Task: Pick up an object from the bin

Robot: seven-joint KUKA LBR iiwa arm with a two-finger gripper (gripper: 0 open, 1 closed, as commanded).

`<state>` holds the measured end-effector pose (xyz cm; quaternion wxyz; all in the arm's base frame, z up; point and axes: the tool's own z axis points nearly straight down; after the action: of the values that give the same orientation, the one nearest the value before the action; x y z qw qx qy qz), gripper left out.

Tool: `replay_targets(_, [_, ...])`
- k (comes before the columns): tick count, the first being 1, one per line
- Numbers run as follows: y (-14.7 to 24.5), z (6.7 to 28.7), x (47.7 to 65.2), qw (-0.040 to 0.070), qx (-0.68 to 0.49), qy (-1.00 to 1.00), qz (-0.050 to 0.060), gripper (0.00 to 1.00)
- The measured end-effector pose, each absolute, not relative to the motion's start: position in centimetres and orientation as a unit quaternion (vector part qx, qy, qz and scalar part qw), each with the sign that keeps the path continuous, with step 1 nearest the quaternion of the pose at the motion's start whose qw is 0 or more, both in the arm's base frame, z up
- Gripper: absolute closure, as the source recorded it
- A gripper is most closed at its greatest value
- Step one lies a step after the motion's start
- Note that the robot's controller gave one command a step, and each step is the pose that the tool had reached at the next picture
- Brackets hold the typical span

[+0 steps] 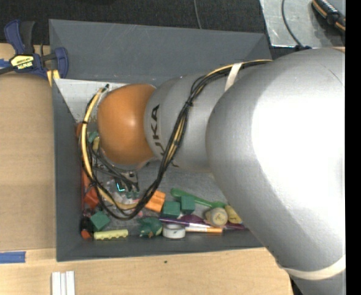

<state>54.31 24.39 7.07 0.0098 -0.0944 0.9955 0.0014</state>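
My gripper (124, 185) is low in the bin's left part, mostly covered by the wrist's orange dome and cables; a small cyan light glows on its body. Just below it lie an orange block (155, 200), a green cube-like block (99, 220) and a yellow-green ridged bar (111, 234). An orange piece (89, 196) sits at its left against the bin wall. A dark green lump (148, 227) lies near the front wall. Whatever is directly beneath the gripper is hidden.
A heap runs along the bin's front wall to the right: a green long-handled piece (196, 200), a white round cap (174, 231), a purple-and-orange pen (197, 227), a beige round thing (216, 216). The big silver arm covers the bin's right and middle.
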Motion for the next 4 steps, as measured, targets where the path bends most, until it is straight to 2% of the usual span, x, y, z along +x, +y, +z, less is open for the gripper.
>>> replay_targets(1, [24.4,7.1,54.3,0.009,-0.094,0.996,0.002,1.0])
replay_targets(2, [24.4,7.1,54.3,0.009,-0.094,0.996,0.002,1.0])
replay_targets(3, [23.8,7.1,54.5,0.009,-0.145,0.989,0.002,1.0])
replay_targets(4, [23.1,7.8,54.5,0.01,-0.271,0.962,0.0,1.0])
